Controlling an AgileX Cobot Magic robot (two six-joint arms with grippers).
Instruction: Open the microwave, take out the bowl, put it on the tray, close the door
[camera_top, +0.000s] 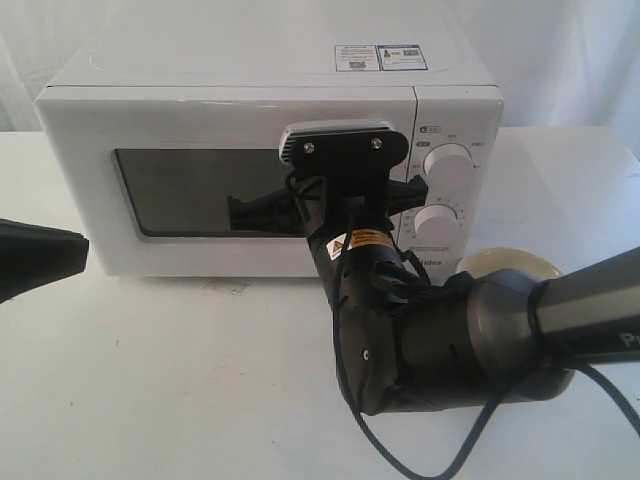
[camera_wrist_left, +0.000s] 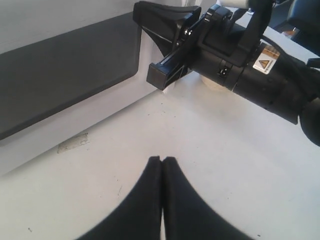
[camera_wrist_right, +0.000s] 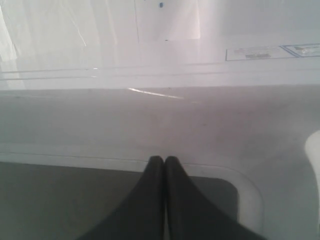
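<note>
The white microwave (camera_top: 230, 110) stands at the back with its door (camera_top: 200, 130) shut and the dark window (camera_top: 190, 190) facing me. My right gripper (camera_wrist_right: 164, 159) is shut, its tips against the door at the window's upper right corner. The right arm (camera_top: 370, 270) reaches in from the right and hides the handle. A cream round rim, the bowl (camera_top: 512, 262), shows behind that arm, right of the microwave. What it rests on is hidden, so the tray is out of view. My left gripper (camera_wrist_left: 162, 159) is shut and empty, high over the table at the left (camera_top: 60, 255).
Two round dials (camera_top: 447, 162) sit on the microwave's right panel. A scrap of tape (camera_top: 225, 287) lies on the white table in front of the door. A black cable (camera_top: 400, 460) trails from the right arm toward the front edge.
</note>
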